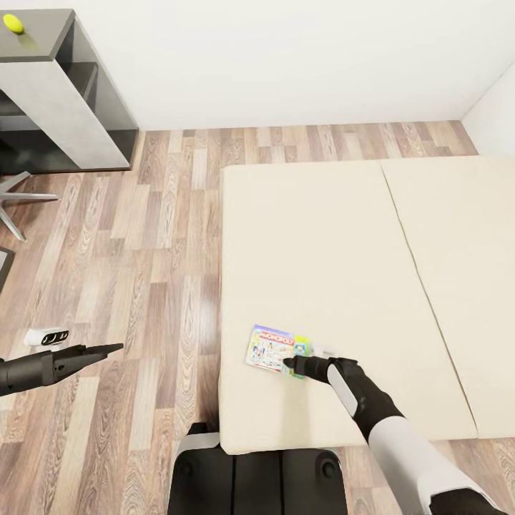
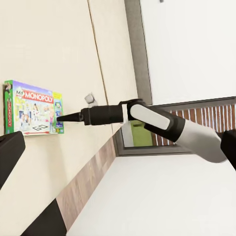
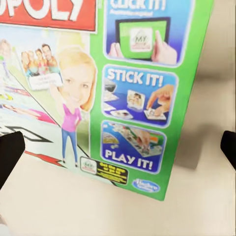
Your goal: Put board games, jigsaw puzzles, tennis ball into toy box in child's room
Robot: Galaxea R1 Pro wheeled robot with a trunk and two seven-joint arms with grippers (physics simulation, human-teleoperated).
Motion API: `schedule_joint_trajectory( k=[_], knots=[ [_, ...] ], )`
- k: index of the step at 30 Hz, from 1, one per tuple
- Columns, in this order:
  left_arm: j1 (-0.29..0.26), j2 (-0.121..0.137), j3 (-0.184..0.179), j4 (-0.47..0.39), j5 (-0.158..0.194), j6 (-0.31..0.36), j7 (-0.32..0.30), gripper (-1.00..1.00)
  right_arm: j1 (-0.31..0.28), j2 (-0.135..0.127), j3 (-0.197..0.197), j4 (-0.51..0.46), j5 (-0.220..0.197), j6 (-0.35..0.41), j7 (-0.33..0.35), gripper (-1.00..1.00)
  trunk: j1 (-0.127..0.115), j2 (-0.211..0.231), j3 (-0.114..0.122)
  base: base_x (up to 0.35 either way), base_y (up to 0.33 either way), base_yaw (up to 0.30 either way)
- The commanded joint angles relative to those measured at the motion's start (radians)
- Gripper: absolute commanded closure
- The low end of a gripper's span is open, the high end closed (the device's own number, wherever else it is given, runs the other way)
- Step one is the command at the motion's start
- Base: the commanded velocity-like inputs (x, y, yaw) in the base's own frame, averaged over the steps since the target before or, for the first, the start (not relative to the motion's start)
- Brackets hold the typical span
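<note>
A colourful Monopoly board game point(image 1: 272, 350) lies flat on the cream bed point(image 1: 343, 250), near its front left corner. My right gripper point(image 1: 292, 365) reaches low over the box's near right edge and stands open. In the right wrist view its dark fingertips point(image 3: 10, 155) sit wide apart, with the box's green side point(image 3: 147, 98) just ahead. The left wrist view shows the game point(image 2: 32, 108) and the right gripper point(image 2: 61, 119) at its edge. My left gripper point(image 1: 114, 348) hovers open over the floor, holding nothing. A yellow-green tennis ball point(image 1: 13, 23) rests on the grey table point(image 1: 43, 54) at the far left.
Wooden floor point(image 1: 157, 236) runs between the bed and the grey table. A small white camera sits on my left wrist. A chair leg point(image 1: 18, 193) shows at the left edge. White walls close off the back and right.
</note>
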Motion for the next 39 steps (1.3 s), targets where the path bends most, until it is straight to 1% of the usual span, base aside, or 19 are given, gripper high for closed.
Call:
schedule_joint_trajectory(
  k=[1,3,8,22,29,39],
  knots=[
    [0.0,0.0,0.0,0.0,0.0,0.011,-0.004,-1.0,-0.002,0.0,0.0,-0.001,0.0,0.005,-0.004,-1.0,0.001,-0.002,-0.001,0.0,0.0,0.0],
    [0.0,0.0,0.0,0.0,0.0,0.011,-0.004,-1.0,-0.012,0.001,0.0,-0.001,-0.001,0.009,-0.018,-1.0,0.001,-0.002,-0.001,0.0,0.0,0.0],
    [0.0,0.001,0.0,0.0,0.0,0.011,-0.004,-1.0,-0.02,0.001,-0.001,-0.002,-0.001,0.012,-0.027,-1.0,0.001,-0.002,-0.001,0.0,0.0,0.0],
    [0.0,0.002,0.0,0.0,0.0,0.011,-0.004,-1.0,-0.041,0.002,-0.003,-0.001,-0.001,0.013,-0.03,-1.0,0.001,-0.002,-0.001,0.0,0.0,0.0],
    [0.0,0.002,0.0,0.0,0.0,0.011,-0.004,-1.0,-0.06,0.006,-0.004,0.001,-0.003,0.013,-0.029,-1.0,0.001,-0.002,-0.001,0.0,0.0,0.0],
    [0.0,0.002,0.0,0.0,0.0,0.011,-0.004,-1.0,-0.07,0.009,-0.004,0.003,-0.003,0.012,-0.029,-1.0,0.001,-0.002,-0.001,0.0,0.0,0.0]
  ],
)
